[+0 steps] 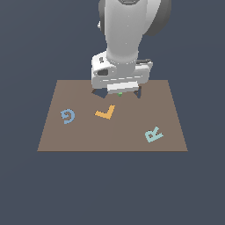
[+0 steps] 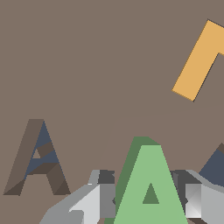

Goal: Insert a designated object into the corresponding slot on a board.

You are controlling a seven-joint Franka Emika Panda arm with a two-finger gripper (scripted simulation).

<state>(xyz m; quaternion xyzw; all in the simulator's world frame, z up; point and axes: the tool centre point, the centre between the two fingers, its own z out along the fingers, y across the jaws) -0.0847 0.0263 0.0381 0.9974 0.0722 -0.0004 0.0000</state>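
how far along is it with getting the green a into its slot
Done: the gripper has its fingers on both sides of the green A, apparently gripping it. In hand: the A sits beside the A-shaped slot, not over it. Left: shifting across, lining up, and pressing it into the board.

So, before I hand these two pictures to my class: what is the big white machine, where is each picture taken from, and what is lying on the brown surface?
The white machine is a simulated robot arm ending in a gripper. One picture looks at the scene from outside; the other comes from a camera on the wrist. On the brown board lie a blue G, an orange L and a pale R. The wrist view shows a green letter A between the gripper's fingers, apparently gripped, and beside it a dark A-shaped slot.
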